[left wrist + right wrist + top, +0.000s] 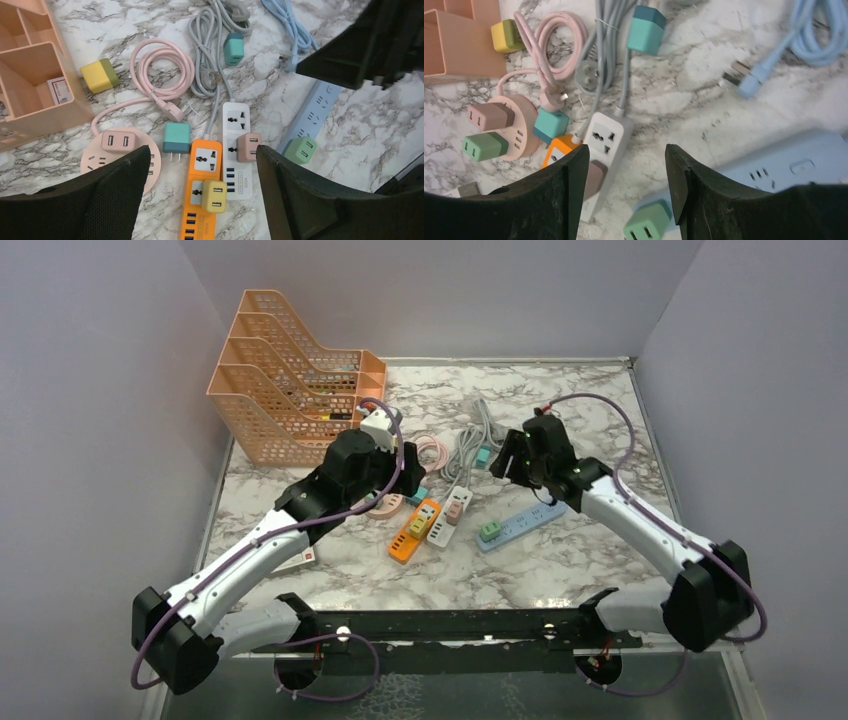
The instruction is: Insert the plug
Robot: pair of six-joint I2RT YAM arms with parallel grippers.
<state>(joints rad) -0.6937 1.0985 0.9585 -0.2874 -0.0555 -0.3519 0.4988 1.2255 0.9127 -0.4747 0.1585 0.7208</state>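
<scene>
Both sets of jaws hang spread and empty over the cluster of power strips in the middle of the tabletop. The left jaws straddle the orange strip [206, 172], and the right jaws sit above the white strip [609, 132] and the blue strip [794, 155]. Which plug the task means is uncertain. The likeliest is the loose teal plug [176, 140], lying beside the grey cable. A second teal plug [233, 48] lies loose between the orange strip and the round pink strip, and a yellow-green plug [99, 75] lies loose closer to the far edge. One risk is taking the wrong piece, or closing on the yellow plug [214, 196] already seated in the orange strip right under the left jaws, which would tug it out. The teal plug lies on its side, so it has to be turned before its prongs can meet a socket, and a shallow pinch on its smooth casing may let it twist or slip. The strips look unanchored, so prongs that miss their slots would probably shove a strip across the marble rather than seat. The pink cable [160, 65] and grey cable [202, 60] coil nearby and could snag a finger. The arms also work close together, so either one reaching across could strike the other.
</scene>
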